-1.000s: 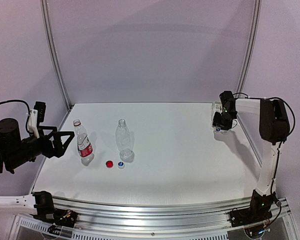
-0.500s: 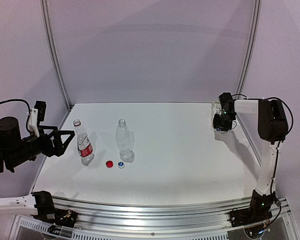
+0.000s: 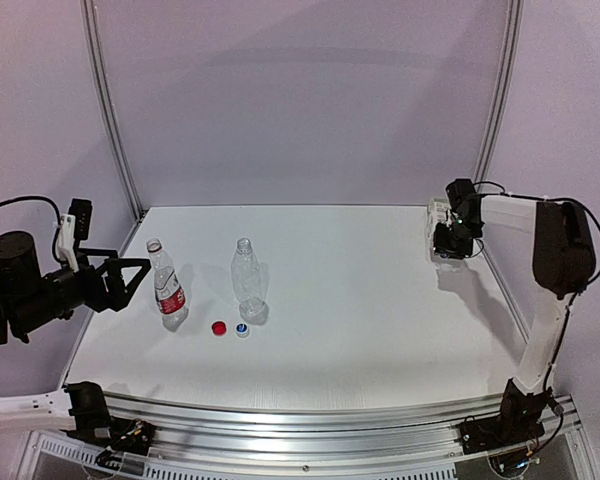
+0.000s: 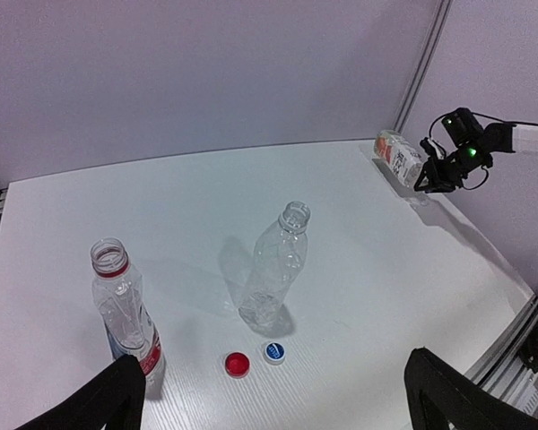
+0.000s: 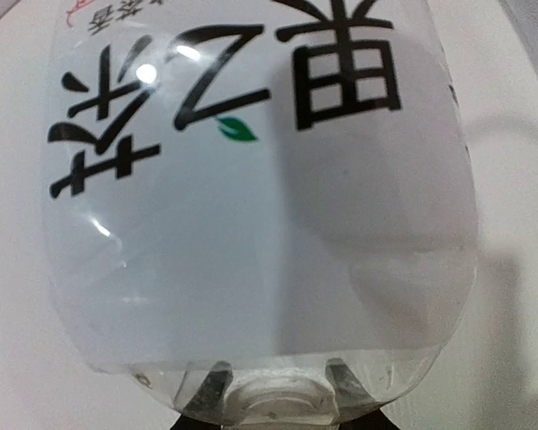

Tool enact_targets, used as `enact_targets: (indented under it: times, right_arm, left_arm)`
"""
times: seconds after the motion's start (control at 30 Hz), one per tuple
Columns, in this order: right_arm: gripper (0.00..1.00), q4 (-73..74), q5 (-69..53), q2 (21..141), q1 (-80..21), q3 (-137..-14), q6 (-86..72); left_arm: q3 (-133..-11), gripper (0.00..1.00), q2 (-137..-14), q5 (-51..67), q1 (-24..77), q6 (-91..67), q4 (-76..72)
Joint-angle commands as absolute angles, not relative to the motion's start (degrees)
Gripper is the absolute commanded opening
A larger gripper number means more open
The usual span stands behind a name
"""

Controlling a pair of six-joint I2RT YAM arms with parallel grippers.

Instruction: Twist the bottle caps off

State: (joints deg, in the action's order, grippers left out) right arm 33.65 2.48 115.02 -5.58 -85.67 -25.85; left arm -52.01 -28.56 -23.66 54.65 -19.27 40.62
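The red-labelled bottle [image 3: 166, 287] and the slim ribbed bottle [image 3: 246, 281] stand open on the left; both also show in the left wrist view, the red-labelled one [image 4: 121, 305] and the slim one [image 4: 273, 264]. A red cap [image 3: 219, 328] and a white-and-blue cap [image 3: 242, 330] lie in front of them. My left gripper [image 3: 130, 275] hangs open and empty left of the red-labelled bottle. The larger white-and-green-labelled bottle [image 3: 437, 214] lies at the far right. My right gripper [image 3: 446, 250] is at its neck end, its fingers [image 5: 211, 385] closed round the third cap [image 5: 273, 405].
The right arm [image 3: 555, 240] reaches along the table's right edge. Metal frame posts [image 3: 115, 130] stand at the back corners. A rail [image 3: 300, 415] runs along the table's near edge.
My right gripper has shifted slightly right and turned at the bottle's neck. The blue cap that showed below it is now hidden. The left arm has barely moved.
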Motion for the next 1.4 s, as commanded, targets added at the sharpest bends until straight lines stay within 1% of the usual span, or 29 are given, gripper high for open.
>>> enact_targets:
  times: [0.0,0.13,0.3,0.47,0.53,0.67,0.77,0.83,0.9,0.97,1.17,1.37]
  right_arm:
    - [0.04,34.21,1.48,102.1,-8.26,-81.01,-25.0]
    - [0.04,33.78,2.87,91.82,-14.49,-75.37,-24.36]
    - [0.04,33.48,0.95,80.61,-24.09,-68.22,-25.24]
    - [0.03,31.55,0.3,69.09,-34.13,-60.24,-27.97]
    - [0.03,30.82,-1.04,65.4,-36.67,-57.68,-29.29]
    - [0.01,32.08,-1.54,61.14,-39.93,-54.12,-31.72]
    - [0.01,31.74,-1.9,59.48,-41.18,-51.5,-31.15]
    - [0.01,31.02,-4.33,58.19,-41.31,-49.75,-31.03]
    - [0.01,30.51,-6.72,56.68,-41.37,-48.46,-31.78]
    - [0.01,32.71,-8.61,56.35,-41.57,-49.67,-31.99]
    - [0.01,34.2,-14.34,55.2,-42.02,-49.27,-32.61]
    - [0.01,34.21,-20.86,58.34,-42.33,-48.95,-31.34]
  left_arm:
    - [-51.3,0.99,-29.02,-20.86,54.07,-18.37,38.4]
    - [-50.1,0.99,-29.16,-17.36,54.23,-18.71,35.55]
    - [-48.03,0.99,-30.76,-13.79,56.09,-16.87,30.47]
    - [-45.28,0.99,-34.71,-18.25,61.12,-15.4,22.84]
    - [-45.14,0.99,-37.57,-20.57,64.58,-11.69,19.13]
    - [-49.0,0.99,-45.35,-28.18,70.56,1.39,15.89]
    - [-50.36,0.99,-50.69,-27.82,72.89,11.48,11.46]
    - [-51.32,0.99,-53.26,-26.66,74.35,19.66,9.27]
    - [-52.47,0.99,-56.24,-26.8,75.94,29.56,9.4]
    - [-53.0,0.99,-59.24,-28.31,77.38,40.27,9.07]
    - [-52.24,0.99,-68.73,-27.61,77.15,65.38,3.87]
    - [-55.53,0.99,-73.67,-24.26,75.15,76.5,2.57]
